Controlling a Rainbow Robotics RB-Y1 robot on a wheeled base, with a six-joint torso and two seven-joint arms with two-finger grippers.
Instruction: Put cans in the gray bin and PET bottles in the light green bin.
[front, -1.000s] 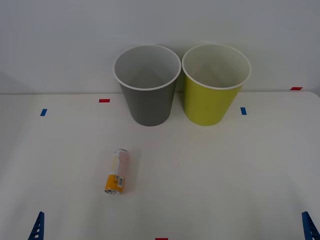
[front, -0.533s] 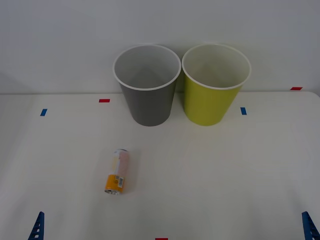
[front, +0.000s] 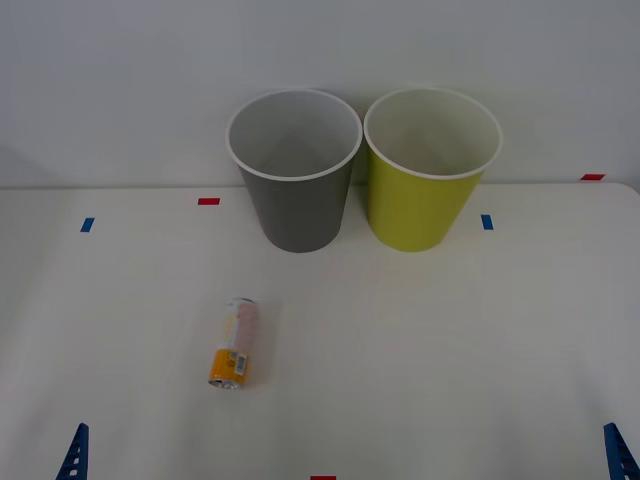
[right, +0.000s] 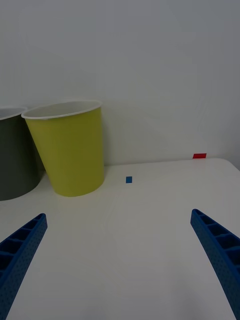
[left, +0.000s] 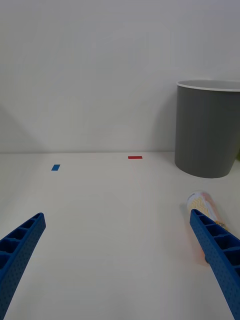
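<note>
Fingers of left gripper (left: 120, 270) and right gripper (right: 117, 265) spread wide, holding nothing.

White counter (front: 450, 340), matte, fills the lower two thirds of the front frame. Plain white wall (front: 120, 80) behind it across the top, a faint shadow at far left. Small tape marks on the counter: red (front: 208, 201), blue (front: 87, 225), blue (front: 487, 222), red (front: 592, 177). Even, diffuse light.
</note>
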